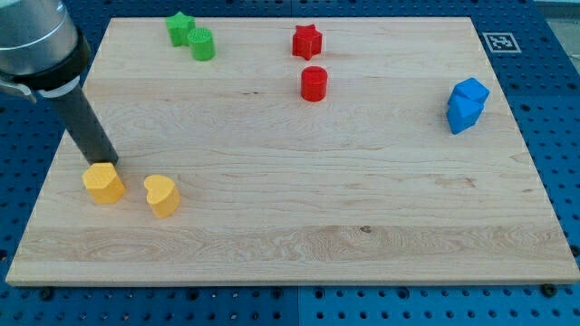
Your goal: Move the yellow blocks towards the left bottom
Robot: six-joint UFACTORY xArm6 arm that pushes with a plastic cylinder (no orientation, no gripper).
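Note:
Two yellow blocks lie near the view's left bottom of the wooden board (299, 217): a yellow hexagonal block (103, 183) and, to its right, a yellow heart-shaped block (161, 195). My tip (111, 163) rests at the upper edge of the hexagonal block, touching or nearly touching it. The dark rod slants up to the view's left top. The heart-shaped block lies apart from the tip, about a block's width to its lower right.
A green star (180, 27) and a green cylinder (202, 43) lie at the top left. A red star (307, 40) and a red cylinder (314, 83) lie at the top middle. Two blue blocks (467, 104) lie together at the right.

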